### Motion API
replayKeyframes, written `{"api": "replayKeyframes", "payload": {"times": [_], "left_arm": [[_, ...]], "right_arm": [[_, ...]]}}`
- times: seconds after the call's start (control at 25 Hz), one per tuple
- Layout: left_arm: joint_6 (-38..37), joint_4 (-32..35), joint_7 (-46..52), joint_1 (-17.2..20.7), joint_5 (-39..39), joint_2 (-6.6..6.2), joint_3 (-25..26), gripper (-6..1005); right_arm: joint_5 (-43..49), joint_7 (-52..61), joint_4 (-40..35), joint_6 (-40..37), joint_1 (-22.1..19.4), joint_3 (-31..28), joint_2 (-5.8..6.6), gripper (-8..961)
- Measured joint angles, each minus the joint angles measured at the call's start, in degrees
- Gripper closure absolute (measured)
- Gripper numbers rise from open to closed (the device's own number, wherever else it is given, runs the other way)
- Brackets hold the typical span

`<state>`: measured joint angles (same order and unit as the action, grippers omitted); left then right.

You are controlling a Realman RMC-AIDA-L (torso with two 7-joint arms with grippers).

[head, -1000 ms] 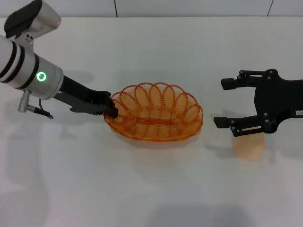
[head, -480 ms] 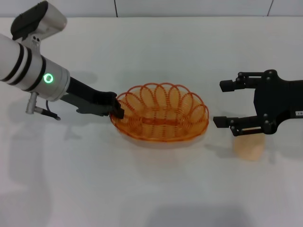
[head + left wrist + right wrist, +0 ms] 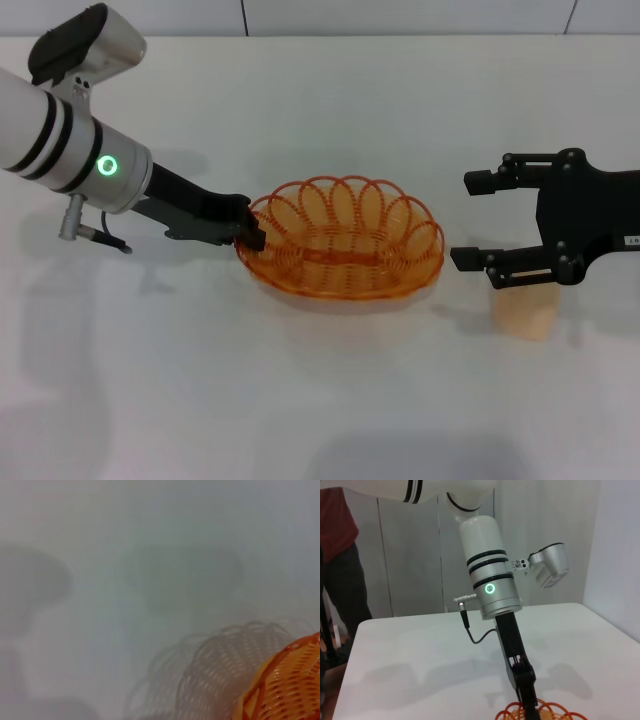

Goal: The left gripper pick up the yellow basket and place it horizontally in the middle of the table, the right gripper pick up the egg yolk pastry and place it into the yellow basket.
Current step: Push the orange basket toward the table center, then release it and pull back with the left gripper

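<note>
Orange-yellow wire, the yellow basket (image 3: 342, 239) sat mid-counter (image 3: 300, 400), its rim pinched by the left gripper (image 3: 250, 232). Right gripper (image 3: 478, 220) hung wide apart above the egg yolk pastry (image 3: 526, 312).

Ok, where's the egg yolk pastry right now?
In the head view, the egg yolk pastry sits on the table at right, under the open right gripper, beside the yellow basket.
</note>
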<state>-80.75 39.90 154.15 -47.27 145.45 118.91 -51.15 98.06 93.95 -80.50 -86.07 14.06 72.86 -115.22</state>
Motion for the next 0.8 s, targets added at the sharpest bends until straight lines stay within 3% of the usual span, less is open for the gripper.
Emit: {"api": "replayKeyframes", "payload": {"times": [0.8], "left_arm": [[0.09,-0.80,-0.68,0.13,0.03,-0.01,0.00,914]], "right_arm": [[-0.07,0.00,0.00,-0.06,0.00,0.00,0.00,171]]}}
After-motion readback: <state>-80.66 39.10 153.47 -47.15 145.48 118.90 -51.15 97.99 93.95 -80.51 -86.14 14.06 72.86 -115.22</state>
